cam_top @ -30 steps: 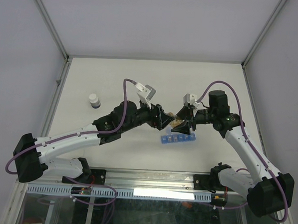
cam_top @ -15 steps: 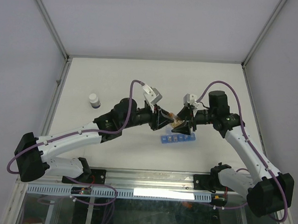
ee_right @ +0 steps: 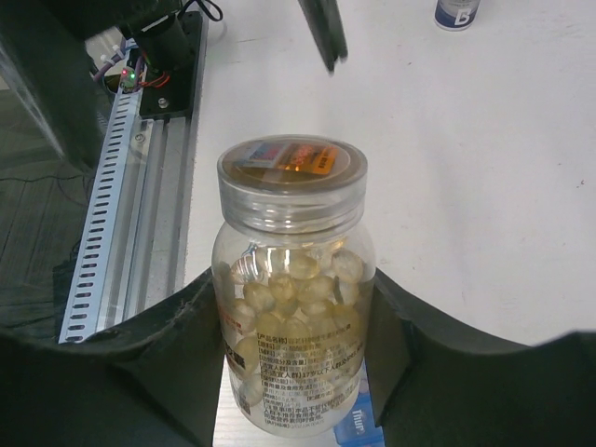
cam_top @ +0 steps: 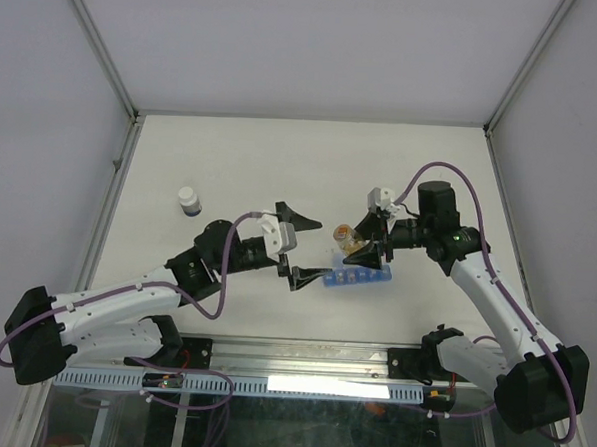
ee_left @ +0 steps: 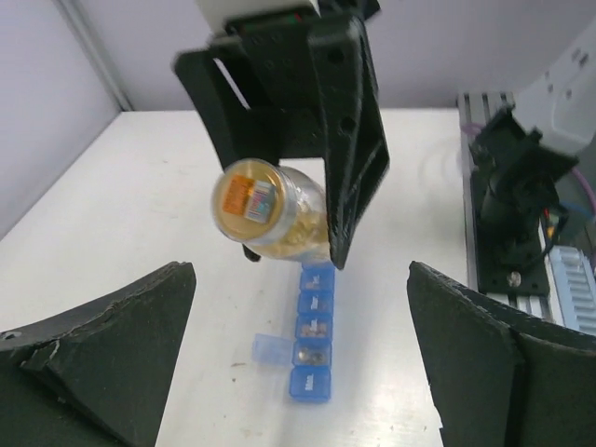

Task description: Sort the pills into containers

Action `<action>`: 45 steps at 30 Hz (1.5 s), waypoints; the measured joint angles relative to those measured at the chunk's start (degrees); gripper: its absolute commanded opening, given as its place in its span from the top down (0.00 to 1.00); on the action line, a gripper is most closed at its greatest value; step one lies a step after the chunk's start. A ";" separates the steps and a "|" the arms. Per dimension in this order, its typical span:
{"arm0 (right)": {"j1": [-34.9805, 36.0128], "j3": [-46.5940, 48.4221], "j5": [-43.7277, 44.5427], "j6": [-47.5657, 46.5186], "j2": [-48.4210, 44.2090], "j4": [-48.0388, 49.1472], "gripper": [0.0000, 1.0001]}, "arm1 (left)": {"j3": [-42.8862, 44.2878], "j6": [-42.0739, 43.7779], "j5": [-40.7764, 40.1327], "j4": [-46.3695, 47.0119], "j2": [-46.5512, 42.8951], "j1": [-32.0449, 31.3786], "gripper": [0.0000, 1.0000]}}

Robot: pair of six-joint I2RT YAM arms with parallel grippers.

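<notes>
Robotics lab cell: white table (cam_top: 232,160), grey enclosure panels (cam_top: 288,43), slotted rail (ee_right: 102,196), robot arms (cam_top: 145,294) bolted at edge.

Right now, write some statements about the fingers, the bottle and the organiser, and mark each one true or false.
1. The right fingers grip a pill bottle with its cap on. True.
2. The left fingers are shut on the pill organiser. False: they are open and hold nothing.
3. The bottle rests on the organiser. False: it is held in the air, not touching it.
4. One organiser lid stands open. True.
</notes>
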 measured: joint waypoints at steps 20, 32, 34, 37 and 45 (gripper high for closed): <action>-0.11 0.00 0.61 0.28 0.09 0.70 1.00 | 10.21 -33.97 -19.52 -3.74 6.16 -1.16 0.24; -0.15 0.00 0.83 0.28 0.11 0.68 1.00 | 14.38 -34.75 -20.04 -9.55 10.93 -2.40 0.44; -0.15 0.00 0.83 0.28 0.11 0.72 1.00 | 14.71 -34.73 -19.26 -10.14 11.34 -2.40 0.50; -0.15 0.00 1.22 0.31 0.15 0.72 1.00 | 15.17 -34.82 -17.68 -10.64 11.76 -2.40 0.69; -0.15 0.00 1.46 0.15 0.20 0.66 1.00 | 15.41 -31.78 -15.52 -10.49 11.96 -2.32 0.95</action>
